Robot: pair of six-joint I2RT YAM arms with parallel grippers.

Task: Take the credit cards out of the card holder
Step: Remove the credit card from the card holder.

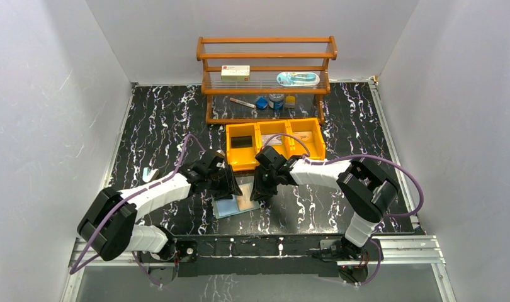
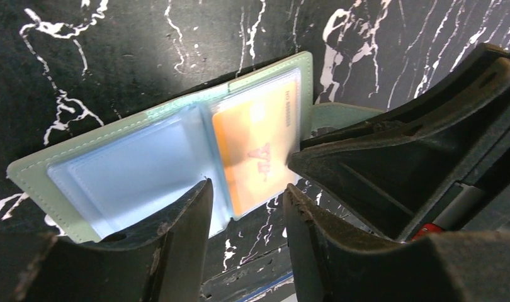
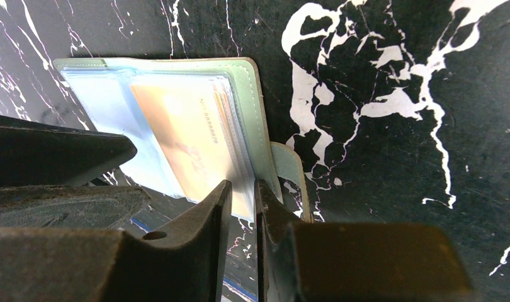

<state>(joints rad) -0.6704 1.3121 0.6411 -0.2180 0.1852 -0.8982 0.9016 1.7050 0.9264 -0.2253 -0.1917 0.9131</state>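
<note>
Card holder (image 1: pixel 230 206) lies open flat on the black marbled table (image 1: pixel 158 119), close to the near edge, centre, right btwn the two arms. An orange-tan credit card (image 2: pixel 255 148) sits in the clear pocket on its rt half, and the snap tab (image 3: pixel 290 170) sticks out past that side. Left gripper (image 2: pixel 246 217) hangs over the holder's near edge by the fold. Its jaws are well apart w/ nothing in them; can't tell if the tips touch the pocket. Right gripper (image 3: pixel 243 207) is at the card's near corner, jaws down to a thin slit that the pocket edge runs into; can't tell if it's pinched. Bare table lies either side of the holder. Just beyond the grippers is an orange bin (image 1: pixel 240 167), then a wooden rack (image 1: pixel 265 56) at the back wall.
</note>
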